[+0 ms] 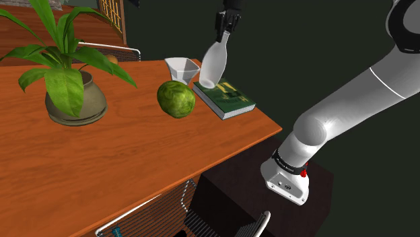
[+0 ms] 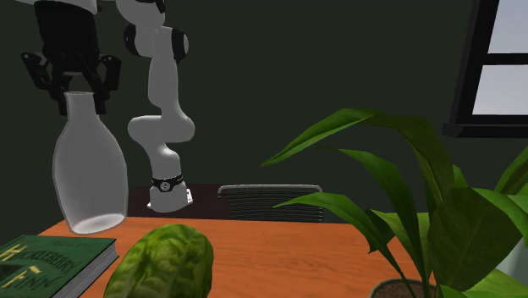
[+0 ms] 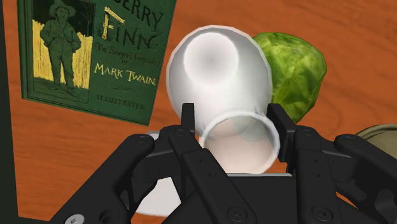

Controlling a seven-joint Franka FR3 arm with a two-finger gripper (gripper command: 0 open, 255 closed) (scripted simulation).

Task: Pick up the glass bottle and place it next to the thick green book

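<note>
A pale translucent glass bottle (image 1: 214, 65) hangs tilted in the air, its base just above the green book (image 1: 225, 97) near the table's right corner in the shoulder view. My gripper (image 1: 227, 27) is shut on the bottle's neck. From the second exterior view the bottle (image 2: 88, 171) hangs under the gripper (image 2: 74, 91), above the book (image 2: 51, 260). In the wrist view the fingers (image 3: 187, 122) clasp the bottle's neck (image 3: 240, 130) at the gripper (image 3: 233, 125); the book's cover (image 3: 95, 51) reads Mark Twain and lies beside the bottle's body (image 3: 216, 70).
A green leafy ball like a cabbage (image 1: 176, 99) sits just left of the book in the shoulder view. A whitish funnel-shaped cup (image 1: 182, 69) stands behind it. A potted plant (image 1: 74, 94) occupies the table's left. The wooden table's edge (image 1: 229, 152) runs close to the book. Chairs (image 2: 271, 201) stand around.
</note>
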